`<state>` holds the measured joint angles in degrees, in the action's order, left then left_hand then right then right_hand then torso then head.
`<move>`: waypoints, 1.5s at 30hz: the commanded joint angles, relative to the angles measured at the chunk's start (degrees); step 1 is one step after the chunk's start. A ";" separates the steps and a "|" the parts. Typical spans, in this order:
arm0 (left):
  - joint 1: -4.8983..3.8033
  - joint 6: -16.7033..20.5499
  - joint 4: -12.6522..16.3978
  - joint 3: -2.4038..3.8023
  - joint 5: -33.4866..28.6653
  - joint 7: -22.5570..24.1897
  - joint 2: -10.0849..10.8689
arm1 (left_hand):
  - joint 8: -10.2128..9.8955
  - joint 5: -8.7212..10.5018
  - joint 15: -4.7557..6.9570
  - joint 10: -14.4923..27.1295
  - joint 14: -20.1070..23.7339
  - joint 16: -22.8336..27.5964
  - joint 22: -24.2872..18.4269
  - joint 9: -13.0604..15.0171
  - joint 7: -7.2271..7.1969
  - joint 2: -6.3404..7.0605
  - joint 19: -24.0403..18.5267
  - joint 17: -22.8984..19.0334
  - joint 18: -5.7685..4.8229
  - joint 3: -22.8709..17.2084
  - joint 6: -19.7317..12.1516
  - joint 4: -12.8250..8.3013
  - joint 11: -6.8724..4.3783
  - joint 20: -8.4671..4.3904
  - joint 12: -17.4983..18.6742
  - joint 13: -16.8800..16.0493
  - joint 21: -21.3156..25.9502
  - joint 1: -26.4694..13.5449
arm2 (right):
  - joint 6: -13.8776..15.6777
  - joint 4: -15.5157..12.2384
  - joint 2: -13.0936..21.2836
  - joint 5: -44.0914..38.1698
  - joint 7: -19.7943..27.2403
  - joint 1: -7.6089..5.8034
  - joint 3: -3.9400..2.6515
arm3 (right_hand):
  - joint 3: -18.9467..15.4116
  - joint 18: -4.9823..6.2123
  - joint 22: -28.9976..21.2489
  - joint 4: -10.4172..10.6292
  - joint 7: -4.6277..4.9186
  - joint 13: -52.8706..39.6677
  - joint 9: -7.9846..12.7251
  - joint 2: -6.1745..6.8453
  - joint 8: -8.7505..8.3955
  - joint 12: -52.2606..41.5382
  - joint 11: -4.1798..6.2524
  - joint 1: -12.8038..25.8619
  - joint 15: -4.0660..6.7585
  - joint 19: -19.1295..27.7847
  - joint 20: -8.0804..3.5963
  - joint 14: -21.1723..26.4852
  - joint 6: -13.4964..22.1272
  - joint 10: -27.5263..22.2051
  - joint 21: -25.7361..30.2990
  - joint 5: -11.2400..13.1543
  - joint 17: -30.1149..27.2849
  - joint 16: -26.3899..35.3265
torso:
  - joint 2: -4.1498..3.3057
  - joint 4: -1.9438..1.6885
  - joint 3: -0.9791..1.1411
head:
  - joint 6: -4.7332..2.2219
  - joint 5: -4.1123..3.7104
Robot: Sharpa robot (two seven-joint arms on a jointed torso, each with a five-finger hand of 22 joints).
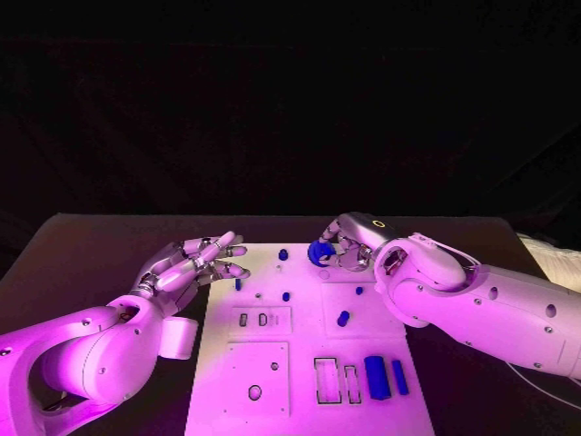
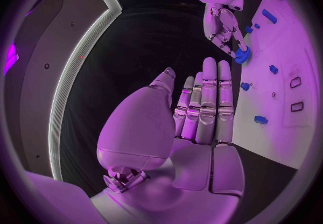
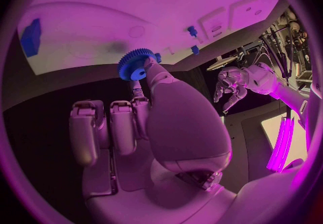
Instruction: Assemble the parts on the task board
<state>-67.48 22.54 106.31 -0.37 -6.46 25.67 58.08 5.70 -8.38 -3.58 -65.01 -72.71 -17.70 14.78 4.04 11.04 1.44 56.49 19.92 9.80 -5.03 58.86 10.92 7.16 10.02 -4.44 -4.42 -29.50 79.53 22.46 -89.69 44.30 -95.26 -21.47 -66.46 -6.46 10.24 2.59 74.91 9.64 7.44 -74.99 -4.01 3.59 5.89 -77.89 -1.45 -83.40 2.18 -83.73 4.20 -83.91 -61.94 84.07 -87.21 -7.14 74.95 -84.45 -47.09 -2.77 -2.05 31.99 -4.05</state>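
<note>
R hand (image 1: 347, 243) pinching a blue gear (image 1: 320, 252) over the far end of the task board (image 1: 304, 363), L hand (image 1: 192, 265) empty.

R arm reaches in w/ fingers curled down, thumb + fingertips on the toothed gear w/ center hole, right at the board's far edge. L hand hovers off the board's left side, fingers straight and apart, holding nothing. Small blue parts (image 1: 343, 318) scattered on the board, bigger blue block (image 1: 377, 377) near the slots. Black worktop (image 1: 94, 254) underneath.
</note>
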 commanded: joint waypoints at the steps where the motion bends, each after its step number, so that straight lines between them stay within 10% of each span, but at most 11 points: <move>1: -0.06 -0.85 0.04 0.04 -0.08 0.21 -0.18 | -0.23 0.20 -0.22 -0.05 0.34 -0.21 0.09 -0.04 0.25 0.05 -0.44 0.05 0.42 0.02 -0.04 -0.23 0.48 -0.06 0.31 0.05 -0.19 0.17 | 3.29 -0.99 -1.36 -4.24 -0.65 0.03 0.01 | 0.33 -1.12 8.58 0.01 -1.51 -4.88 -1.69 -1.08 0.71 0.08 0.34 0.16 0.50 -1.65 -0.31 -3.76 -2.09 0.84 -0.28 -0.41 2.32 -0.14 | -0.05 -0.07 -0.04 | 0.06 0.18; 30: -0.05 -0.95 -0.13 0.04 -0.08 0.12 -0.60 | -0.23 0.20 -0.22 -0.05 0.34 -0.21 0.09 -0.04 0.25 0.05 -0.44 0.05 0.42 0.02 -0.04 -0.23 0.48 -0.06 0.31 0.05 -0.19 0.17 | -3.26 5.68 -11.80 -3.92 -2.41 0.98 2.02 | 0.64 -1.15 8.74 0.36 -0.98 -4.19 -1.61 -0.04 -0.40 1.35 -0.08 1.59 0.20 -1.71 -0.14 -3.65 -1.00 0.28 -0.34 -1.05 1.84 0.11 | -0.05 0.12 0.04 | 0.54 1.06; 45: -0.06 -1.01 -0.04 0.04 -0.08 -0.14 -0.48 | -0.29 0.30 -0.22 -0.05 0.38 -0.21 0.17 -0.03 0.25 0.03 -0.54 0.22 0.43 0.03 -0.04 -0.31 0.48 -0.05 0.37 0.05 -0.30 0.21 | -3.89 7.03 -12.27 -3.03 -2.59 1.00 2.13 | -3.19 -1.05 8.39 5.89 1.95 0.49 0.14 3.66 -2.18 8.23 -2.79 7.64 -2.19 -1.32 2.10 -3.78 10.03 -2.97 -0.15 -1.43 2.88 -0.32 | -0.05 0.10 0.05 | 0.52 0.94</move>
<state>-67.48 22.51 106.14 -0.38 -6.47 25.41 57.65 5.71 -8.38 -3.72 -65.01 -72.56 -17.70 14.88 4.04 11.04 1.44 56.44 20.07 9.80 -5.03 58.85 10.92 7.16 9.96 -4.44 -4.43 -29.50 79.53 20.26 -82.74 32.10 -98.34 -23.61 -65.50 -4.36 7.11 2.61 74.93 15.31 9.50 -74.45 -3.81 7.17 3.62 -69.83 -4.21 -76.03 0.39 -84.00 5.97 -84.03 -51.69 81.28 -87.21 -8.36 74.92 -84.44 -47.13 -2.66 -2.03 32.48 -3.11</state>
